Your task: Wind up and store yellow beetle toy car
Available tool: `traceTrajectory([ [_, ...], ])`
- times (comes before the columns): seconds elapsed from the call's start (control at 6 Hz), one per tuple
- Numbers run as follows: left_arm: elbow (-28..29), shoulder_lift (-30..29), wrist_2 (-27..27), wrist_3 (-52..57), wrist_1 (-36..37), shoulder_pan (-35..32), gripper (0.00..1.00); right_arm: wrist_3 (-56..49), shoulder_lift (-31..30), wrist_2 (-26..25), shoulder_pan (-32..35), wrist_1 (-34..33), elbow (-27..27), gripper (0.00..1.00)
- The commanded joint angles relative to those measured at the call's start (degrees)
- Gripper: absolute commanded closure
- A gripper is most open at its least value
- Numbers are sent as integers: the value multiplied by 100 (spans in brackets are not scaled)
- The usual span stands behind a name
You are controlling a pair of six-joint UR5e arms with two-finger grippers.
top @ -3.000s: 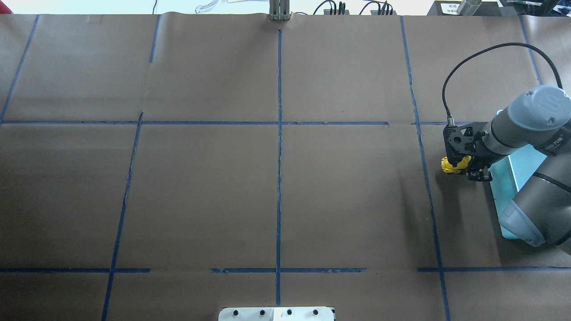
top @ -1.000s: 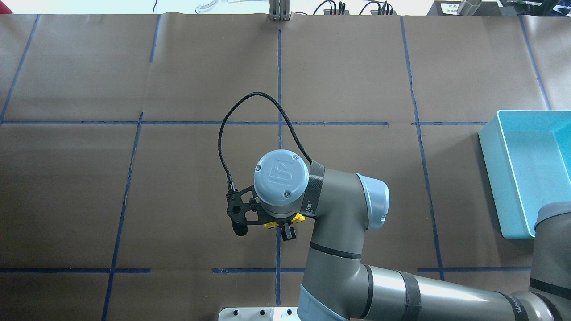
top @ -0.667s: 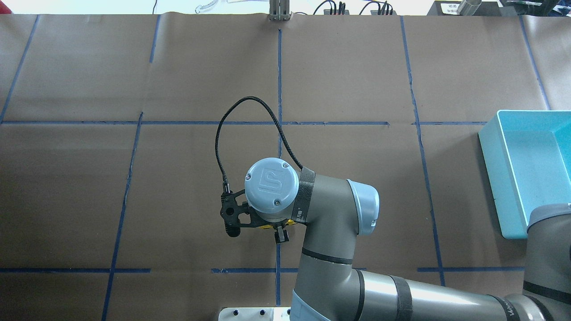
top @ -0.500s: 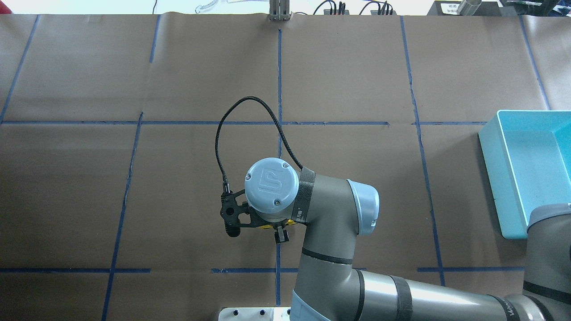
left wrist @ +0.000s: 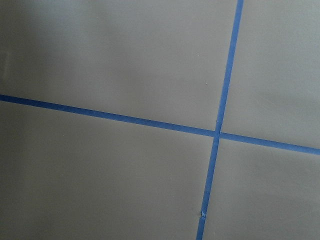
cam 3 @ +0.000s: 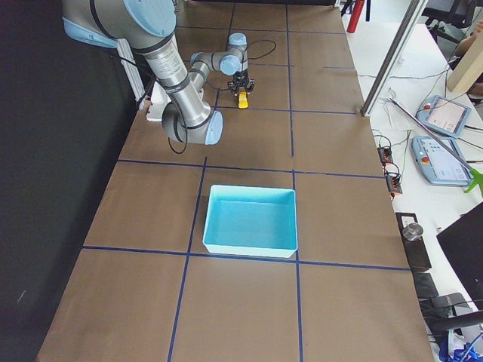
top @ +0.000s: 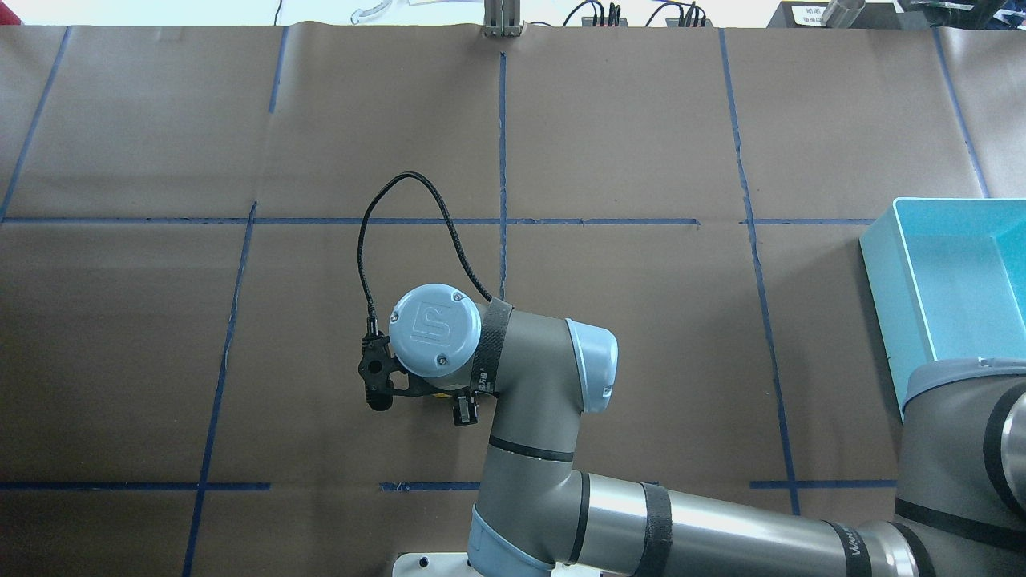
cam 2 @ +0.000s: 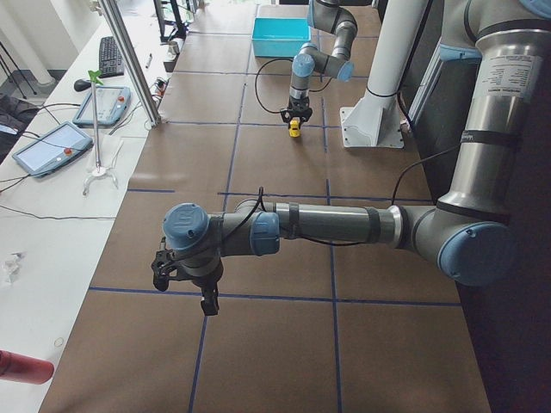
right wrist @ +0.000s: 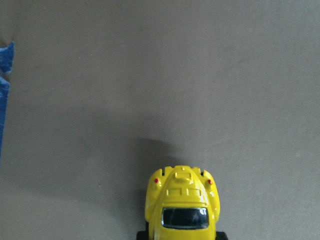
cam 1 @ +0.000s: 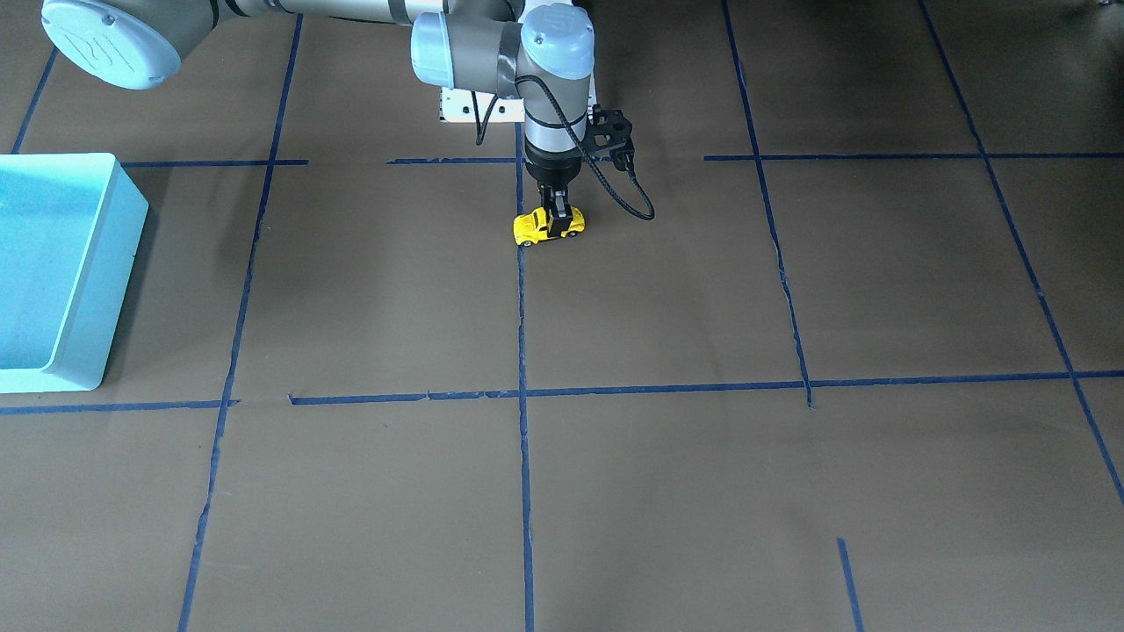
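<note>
The yellow beetle toy car (cam 1: 529, 229) stands on its wheels on the brown paper near the table's middle, close to the robot's base. My right gripper (cam 1: 555, 218) comes straight down on it, its fingers shut across the car's body. The right wrist view shows the car's rear (right wrist: 183, 210) resting on the paper. In the overhead view the wrist hides the car. It shows small in the side views (cam 2: 294, 129) (cam 3: 242, 100). My left gripper (cam 2: 207, 303) hovers over bare paper far from the car; I cannot tell whether it is open or shut.
A blue bin (top: 946, 296) stands open on the table's right side (cam 1: 53, 272) (cam 3: 249, 219), far from the car. Blue tape lines (left wrist: 220, 132) cross the brown paper. A white base plate (cam 1: 465, 110) sits behind the right arm.
The right arm carried the car from beside the blue bin to the table's middle. In the last half second it has slid further toward the robot's left.
</note>
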Motion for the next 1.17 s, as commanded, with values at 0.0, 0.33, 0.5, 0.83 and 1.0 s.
traceTrajectory([
  [0.0,9,0,0,0,0,0,0,13,34,-6,-18,12,-64,91],
  [0.33,-9,0,0,0,0,0,0,39,51,-6,-27,21,-46,0],
  [0.5,-52,0,9,0,0,0,0,57,112,-6,-27,21,-55,0],
  [0.83,-62,0,9,0,0,0,0,57,70,64,16,-23,163,0],
  [1.0,-175,0,9,0,26,0,0,57,-114,352,243,-215,434,0],
])
